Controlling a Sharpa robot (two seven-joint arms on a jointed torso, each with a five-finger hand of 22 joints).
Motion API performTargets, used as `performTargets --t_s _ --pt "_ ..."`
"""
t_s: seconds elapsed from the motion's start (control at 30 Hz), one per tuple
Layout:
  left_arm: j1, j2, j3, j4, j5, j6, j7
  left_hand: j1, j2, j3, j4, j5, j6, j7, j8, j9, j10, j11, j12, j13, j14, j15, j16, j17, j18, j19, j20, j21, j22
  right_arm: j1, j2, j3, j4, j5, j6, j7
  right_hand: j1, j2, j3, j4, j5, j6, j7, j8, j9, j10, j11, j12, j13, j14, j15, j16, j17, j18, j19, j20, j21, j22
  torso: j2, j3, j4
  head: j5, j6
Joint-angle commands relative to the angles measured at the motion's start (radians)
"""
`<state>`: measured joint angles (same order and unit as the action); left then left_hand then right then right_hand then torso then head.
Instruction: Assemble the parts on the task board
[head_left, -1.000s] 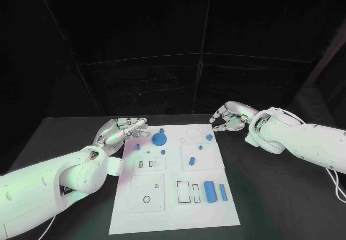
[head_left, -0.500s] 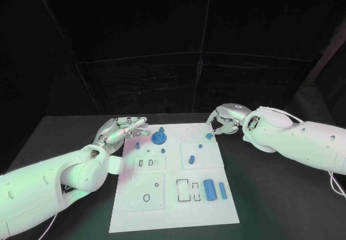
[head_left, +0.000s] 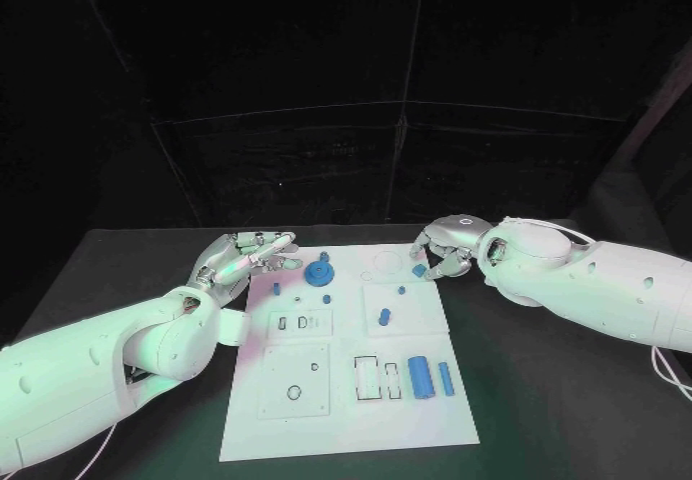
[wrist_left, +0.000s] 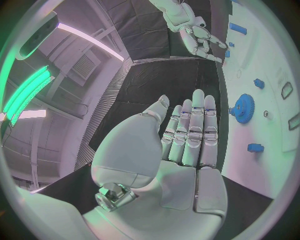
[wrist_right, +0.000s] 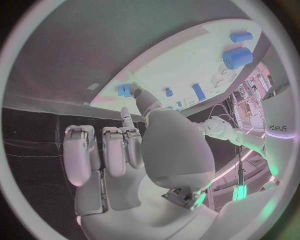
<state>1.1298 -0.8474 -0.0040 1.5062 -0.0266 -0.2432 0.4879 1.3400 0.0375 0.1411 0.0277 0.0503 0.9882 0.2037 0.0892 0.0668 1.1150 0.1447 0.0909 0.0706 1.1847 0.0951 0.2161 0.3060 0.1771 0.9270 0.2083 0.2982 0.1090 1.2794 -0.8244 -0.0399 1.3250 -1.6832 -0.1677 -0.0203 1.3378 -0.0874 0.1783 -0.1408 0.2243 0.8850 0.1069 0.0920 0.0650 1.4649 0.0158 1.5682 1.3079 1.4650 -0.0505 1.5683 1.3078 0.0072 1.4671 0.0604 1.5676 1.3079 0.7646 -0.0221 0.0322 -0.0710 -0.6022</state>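
Right hand at board far corner, fingertips touching small blue part; grip unclear. Left hand flat, released, gear beyond its fingertips. Risk: shallow pinch, part slips or skids off the edge.

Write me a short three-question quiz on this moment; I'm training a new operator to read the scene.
1. True or false: the left robot hand holds a blue part.
2. Which robot hand reaches over the far right corner of the task board, at a small blue part? A) left B) right
3. Fill in: the round blue gear lies nearer the ____ robot hand.

Key:
1. False; its fingers are apart and hold nothing.
2. B; the right robot hand is at that part, though whether it grips it cannot be told.
3. left
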Motion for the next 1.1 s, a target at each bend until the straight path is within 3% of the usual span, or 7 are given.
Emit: performTargets --t_s 0.03,0.7,1.1 --pt "0.001 0.0 0.0 0.0 -0.009 0.015 0.012 -0.009 -0.004 0.007 0.001 0.004 0.003 0.004 -0.004 -0.001 0.002 0.002 -0.003 -0.001 -0.01 0.0 -0.006 0.001 0.006 -0.003 0.005 -0.004 -0.002 0.001 0.003 -0.001 -0.005 -0.031 0.069 -0.018 0.009 0.004 -0.004 0.001 -0.003 -0.006 -0.002 -0.004 0.001 0.106 -0.009 0.003 0.263 0.106 -0.008 0.002 0.263 -0.007 0.104 -0.009 0.003 0.263 0.0 0.0005 -0.0007 0.002 -0.002" --pt "0.001 0.001 0.0 0.0 -0.009 0.014 0.01 -0.009 -0.003 0.009 0.0 0.004 0.002 0.004 -0.005 -0.001 0.002 0.003 -0.005 -0.001 -0.01 0.001 -0.008 0.002 0.006 -0.003 0.005 -0.005 -0.002 -0.007 0.04 -0.003 -0.042 -0.025 0.075 -0.001 0.002 0.042 0.004 0.02 -0.008 0.07 -0.008 0.023 0.009 0.106 -0.014 0.003 0.263 0.106 -0.014 0.002 0.263 -0.007 0.104 -0.016 0.003 0.263 0.0 0.0009 -0.0009 0.007 -0.004" --pt "0.001 0.001 0.0 -0.001 -0.009 0.014 0.007 -0.008 -0.003 0.011 -0.001 0.004 0.002 0.005 -0.005 -0.001 0.002 0.003 -0.006 -0.002 -0.009 0.001 -0.009 0.003 0.007 -0.003 0.005 -0.005 -0.003 -0.008 0.048 -0.003 -0.049 -0.012 0.094 -0.001 -0.004 0.047 0.005 0.027 -0.011 0.081 -0.008 0.022 0.008 0.106 -0.014 0.003 0.263 0.106 -0.014 0.002 0.263 -0.007 0.104 -0.016 0.003 0.263 0.0 0.001 -0.0007 0.006 -0.006"
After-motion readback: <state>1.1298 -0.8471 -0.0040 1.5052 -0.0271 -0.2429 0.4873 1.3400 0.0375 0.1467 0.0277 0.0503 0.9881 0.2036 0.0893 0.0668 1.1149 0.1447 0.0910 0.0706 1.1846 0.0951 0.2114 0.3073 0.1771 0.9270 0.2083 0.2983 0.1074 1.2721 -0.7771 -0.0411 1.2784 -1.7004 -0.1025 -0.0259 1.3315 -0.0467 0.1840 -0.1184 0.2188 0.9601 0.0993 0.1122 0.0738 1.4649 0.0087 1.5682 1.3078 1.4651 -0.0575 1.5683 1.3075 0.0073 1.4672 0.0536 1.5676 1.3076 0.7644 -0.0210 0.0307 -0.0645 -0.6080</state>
